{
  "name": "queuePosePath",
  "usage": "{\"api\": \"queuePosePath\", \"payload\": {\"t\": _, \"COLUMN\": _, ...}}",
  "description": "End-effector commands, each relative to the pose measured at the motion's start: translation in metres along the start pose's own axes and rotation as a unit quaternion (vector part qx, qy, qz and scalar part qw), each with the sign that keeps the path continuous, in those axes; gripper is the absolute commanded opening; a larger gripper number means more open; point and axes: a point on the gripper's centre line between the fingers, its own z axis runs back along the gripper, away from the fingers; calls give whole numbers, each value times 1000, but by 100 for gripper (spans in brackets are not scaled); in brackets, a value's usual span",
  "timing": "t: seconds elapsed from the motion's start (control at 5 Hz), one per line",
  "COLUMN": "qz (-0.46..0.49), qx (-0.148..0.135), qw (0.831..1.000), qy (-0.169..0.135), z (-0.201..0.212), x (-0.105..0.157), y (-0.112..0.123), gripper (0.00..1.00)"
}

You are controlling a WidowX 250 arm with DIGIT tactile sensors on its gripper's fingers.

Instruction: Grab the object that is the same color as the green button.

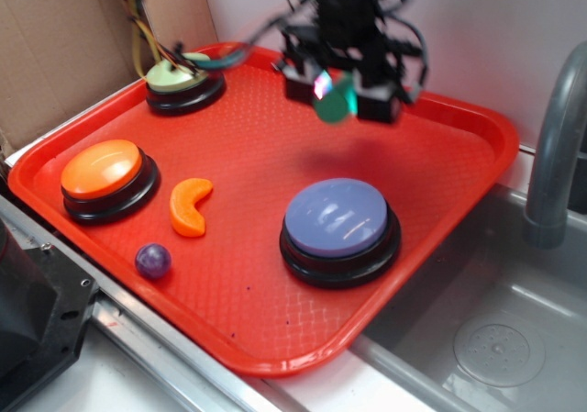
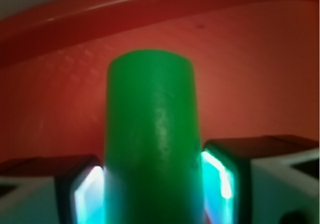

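A dark-green cylinder (image 1: 336, 100) hangs above the back of the red tray (image 1: 440, 141), held in my gripper (image 1: 337, 93), which is shut on it. In the wrist view the green cylinder (image 2: 152, 134) fills the middle, and both glowing pads (image 2: 218, 176) press against its sides. The pale green button (image 1: 179, 74) on its black base sits at the tray's far left corner, well to the left of the gripper.
On the tray lie an orange button (image 1: 103, 169), a large lavender-blue button (image 1: 337, 217), an orange crescent piece (image 1: 189, 206) and a small purple ball (image 1: 153, 260). A metal sink (image 1: 495, 320) with a grey faucet (image 1: 555, 146) lies to the right. Cardboard (image 1: 64, 36) stands at the back left.
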Motion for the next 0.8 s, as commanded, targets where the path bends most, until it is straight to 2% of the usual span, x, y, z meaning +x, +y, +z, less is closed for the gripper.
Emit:
{"api": "queuePosePath", "payload": {"t": 0.0, "qz": -25, "qx": -64, "qw": 998, "qy": -5, "z": 89, "x": -17, "y": 72, "gripper": 0}}
{"api": "queuePosePath", "payload": {"t": 0.2, "qz": -17, "qx": -65, "qw": 997, "qy": -21, "z": 101, "x": -32, "y": 90, "gripper": 0}}
{"api": "queuePosePath", "payload": {"t": 0.4, "qz": -5, "qx": -81, "qw": 996, "qy": -32, "z": 104, "x": -41, "y": 94, "gripper": 0}}
{"api": "queuePosePath", "payload": {"t": 0.6, "qz": 27, "qx": -71, "qw": 995, "qy": -61, "z": 101, "x": -43, "y": 96, "gripper": 0}}
